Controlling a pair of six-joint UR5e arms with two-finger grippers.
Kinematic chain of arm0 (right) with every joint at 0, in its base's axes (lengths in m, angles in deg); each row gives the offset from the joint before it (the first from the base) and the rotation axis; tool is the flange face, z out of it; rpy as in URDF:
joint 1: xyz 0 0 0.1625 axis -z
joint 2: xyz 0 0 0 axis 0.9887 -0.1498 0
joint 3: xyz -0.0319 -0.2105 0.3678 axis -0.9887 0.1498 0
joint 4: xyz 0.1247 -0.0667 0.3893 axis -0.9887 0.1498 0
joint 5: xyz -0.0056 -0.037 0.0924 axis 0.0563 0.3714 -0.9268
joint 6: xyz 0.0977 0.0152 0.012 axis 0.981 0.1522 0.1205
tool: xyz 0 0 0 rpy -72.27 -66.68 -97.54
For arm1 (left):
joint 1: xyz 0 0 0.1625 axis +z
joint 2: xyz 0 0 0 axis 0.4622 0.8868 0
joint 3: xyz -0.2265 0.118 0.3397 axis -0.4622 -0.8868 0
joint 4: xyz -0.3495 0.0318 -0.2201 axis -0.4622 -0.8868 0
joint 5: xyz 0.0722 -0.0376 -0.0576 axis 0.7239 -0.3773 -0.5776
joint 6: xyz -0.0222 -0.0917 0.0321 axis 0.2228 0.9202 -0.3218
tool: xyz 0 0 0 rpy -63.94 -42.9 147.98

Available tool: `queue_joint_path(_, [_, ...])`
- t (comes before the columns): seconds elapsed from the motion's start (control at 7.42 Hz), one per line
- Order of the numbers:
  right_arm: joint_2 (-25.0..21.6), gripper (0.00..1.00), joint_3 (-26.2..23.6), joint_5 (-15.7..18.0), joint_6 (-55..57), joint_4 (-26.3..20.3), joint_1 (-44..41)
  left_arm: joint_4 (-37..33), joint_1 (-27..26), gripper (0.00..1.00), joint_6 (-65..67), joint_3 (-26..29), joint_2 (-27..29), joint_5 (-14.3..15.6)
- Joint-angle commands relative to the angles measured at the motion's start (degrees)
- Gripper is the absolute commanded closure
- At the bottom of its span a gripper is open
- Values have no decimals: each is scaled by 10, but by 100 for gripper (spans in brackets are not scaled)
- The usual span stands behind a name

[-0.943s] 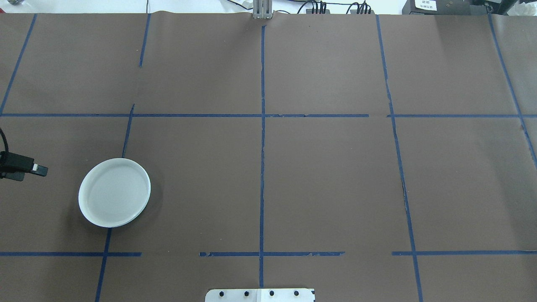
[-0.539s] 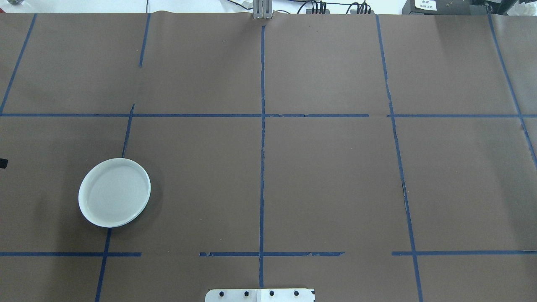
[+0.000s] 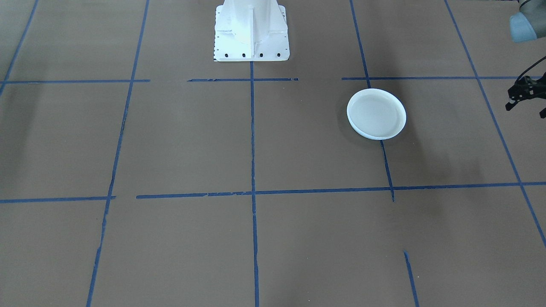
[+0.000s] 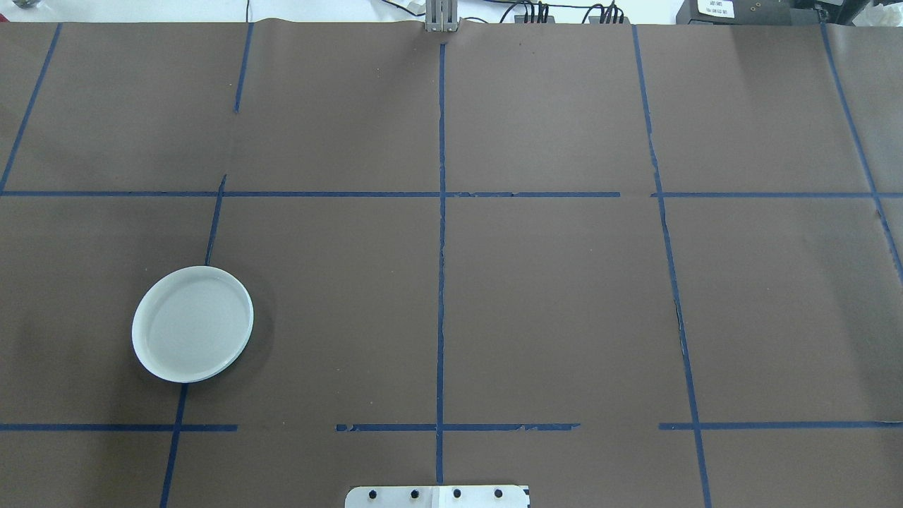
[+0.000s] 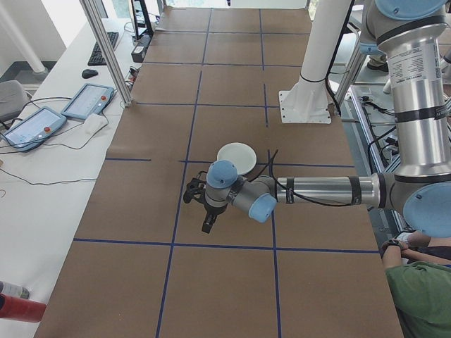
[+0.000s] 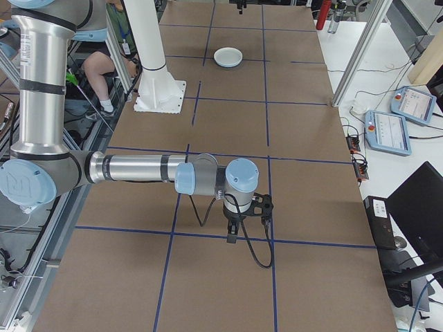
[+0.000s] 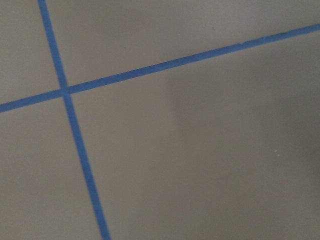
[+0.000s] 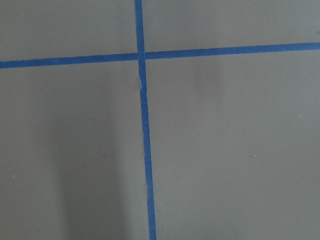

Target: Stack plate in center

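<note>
A pale round plate [image 4: 192,323] lies on the brown paper in the left half of the overhead view, with a second rim edge showing under its near side. It also shows as the plate [image 3: 376,114] in the front-facing view. I cannot tell which plate of this pile is the center. My left gripper [image 3: 525,108] hangs at the table's left end, well apart from the plate, open and holding nothing. My right gripper [image 6: 235,232] hovers over bare paper at the far right end, and I cannot tell its state. Both wrist views show only paper and tape.
Blue tape lines [image 4: 441,282] split the brown paper into a grid. The white robot base [image 3: 251,30] stands at the near middle edge. Tablets and cables [image 5: 84,105] lie beyond the far edge. A seated person [image 5: 423,289] is beside the robot.
My left gripper has pulled back leftward and left the overhead view. The plate has not moved.
</note>
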Motion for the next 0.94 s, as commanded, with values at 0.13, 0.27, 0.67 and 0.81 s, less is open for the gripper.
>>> queue_joint_path(0.13, [0,0,0,0,0,1,0,296,-153,0,-125,-83,41,34])
queue_joint_path(0.27, [0,0,0,0,0,0,0,294,-198,0,-126,-35,37,-65])
queue_joint_path(0.67, [0,0,0,0,0,0,0,286,-212,0,-124,-3,31,-123])
queue_joint_path(0.81, [0,0,0,0,0,0,0,287,-211,0,-124,-12,32,-78])
